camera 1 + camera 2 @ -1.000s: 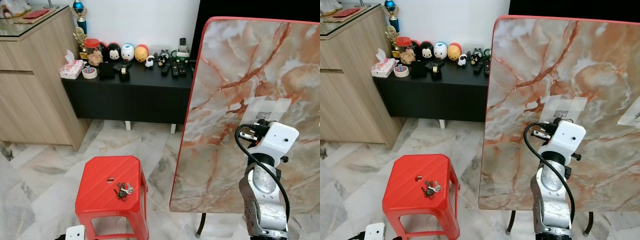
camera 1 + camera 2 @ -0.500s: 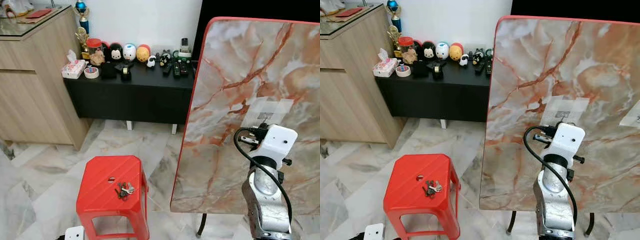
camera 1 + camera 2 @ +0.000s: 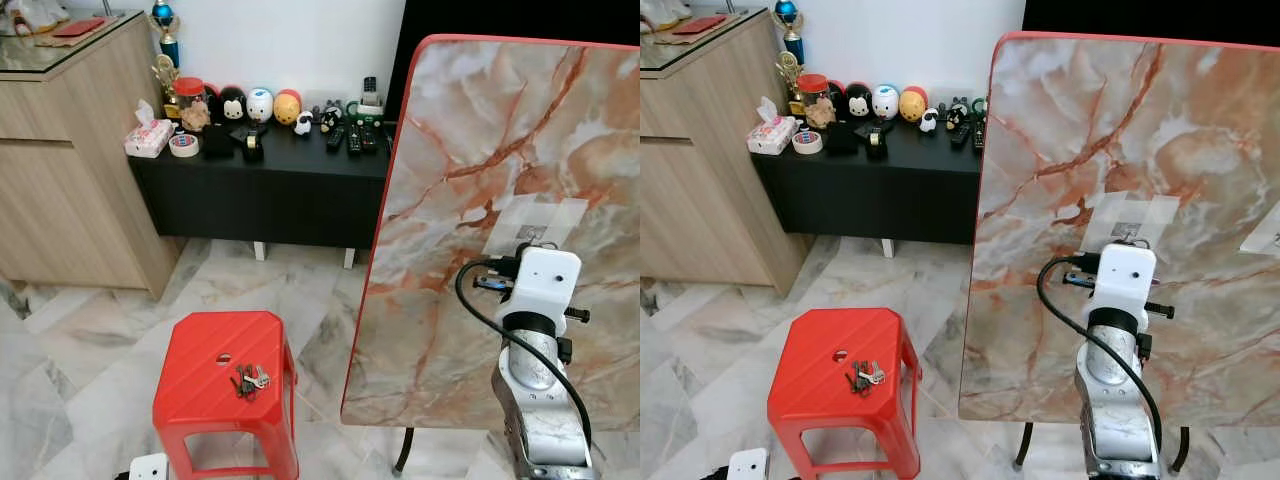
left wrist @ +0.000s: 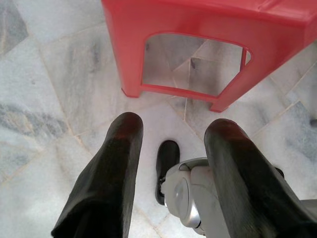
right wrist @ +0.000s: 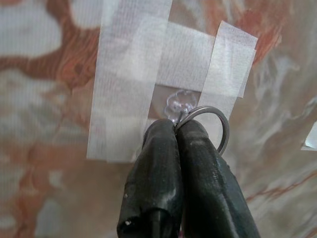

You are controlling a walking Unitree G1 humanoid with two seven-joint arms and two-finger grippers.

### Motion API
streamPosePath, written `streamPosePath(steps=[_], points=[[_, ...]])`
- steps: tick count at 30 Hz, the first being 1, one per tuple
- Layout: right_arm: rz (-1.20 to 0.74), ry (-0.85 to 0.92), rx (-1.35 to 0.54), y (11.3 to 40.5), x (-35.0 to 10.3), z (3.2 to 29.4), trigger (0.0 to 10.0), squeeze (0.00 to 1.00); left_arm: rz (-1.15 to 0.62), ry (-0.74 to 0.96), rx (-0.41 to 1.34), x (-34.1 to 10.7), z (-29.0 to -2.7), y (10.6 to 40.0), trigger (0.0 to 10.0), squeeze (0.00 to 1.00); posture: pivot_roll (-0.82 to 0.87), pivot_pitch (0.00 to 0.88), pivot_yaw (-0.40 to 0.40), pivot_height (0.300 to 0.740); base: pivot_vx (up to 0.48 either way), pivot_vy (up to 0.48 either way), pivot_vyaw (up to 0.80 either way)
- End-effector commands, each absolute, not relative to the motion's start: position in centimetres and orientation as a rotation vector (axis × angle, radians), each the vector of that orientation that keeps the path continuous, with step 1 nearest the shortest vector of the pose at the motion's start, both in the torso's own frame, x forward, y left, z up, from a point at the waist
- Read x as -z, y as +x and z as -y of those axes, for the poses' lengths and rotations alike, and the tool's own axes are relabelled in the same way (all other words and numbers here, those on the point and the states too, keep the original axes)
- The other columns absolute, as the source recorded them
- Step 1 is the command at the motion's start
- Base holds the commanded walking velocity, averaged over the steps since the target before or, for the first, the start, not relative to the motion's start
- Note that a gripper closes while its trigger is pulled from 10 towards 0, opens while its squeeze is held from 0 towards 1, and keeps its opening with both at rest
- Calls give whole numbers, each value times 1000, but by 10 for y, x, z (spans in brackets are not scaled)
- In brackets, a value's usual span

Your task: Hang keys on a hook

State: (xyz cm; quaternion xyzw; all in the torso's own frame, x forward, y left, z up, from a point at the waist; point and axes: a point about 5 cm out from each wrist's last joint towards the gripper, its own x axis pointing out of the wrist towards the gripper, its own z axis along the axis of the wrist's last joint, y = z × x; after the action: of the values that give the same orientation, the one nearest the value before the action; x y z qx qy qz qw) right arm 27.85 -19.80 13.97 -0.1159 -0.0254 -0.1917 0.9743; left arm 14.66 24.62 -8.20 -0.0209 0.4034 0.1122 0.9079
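My right gripper (image 5: pixel 176 128) is raised against the upright marble board (image 3: pixel 470 150) and is shut on a metal key ring (image 5: pixel 219 124). The ring's top touches the small clear hook (image 5: pixel 177 103), which white tape (image 5: pixel 131 74) holds to the board. In the head views the right wrist (image 3: pixel 540 285) sits just below the tape patch (image 3: pixel 538 218). A bunch of keys (image 3: pixel 248 380) lies on the red stool (image 3: pixel 195 365). My left gripper (image 4: pixel 173 134) hangs open near the floor beside the stool's legs (image 4: pixel 198 49).
A black low cabinet (image 3: pixel 270 190) with toy figures, remotes and a tissue box stands against the far wall. A wooden cabinet (image 3: pixel 60 160) is at the left. Marble floor surrounds the stool. The board rests on dark legs (image 3: pixel 402 450).
The right wrist has turned slightly but stayed in place. The view has moved a little; the stool and keys stay put.
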Motion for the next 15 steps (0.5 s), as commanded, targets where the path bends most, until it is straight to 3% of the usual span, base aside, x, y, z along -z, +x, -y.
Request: streamPosePath(steps=[1,15], points=[[82,-289,388,272,-148,202,10000,0,-860,-44,-233,85,-246,141,10000,0,45,0,-75,740,0,0,0],[-23,-431,344,262,-138,216,10000,0,-821,-38,-220,81,-244,149,10000,0,34,0,-69,740,0,0,0]])
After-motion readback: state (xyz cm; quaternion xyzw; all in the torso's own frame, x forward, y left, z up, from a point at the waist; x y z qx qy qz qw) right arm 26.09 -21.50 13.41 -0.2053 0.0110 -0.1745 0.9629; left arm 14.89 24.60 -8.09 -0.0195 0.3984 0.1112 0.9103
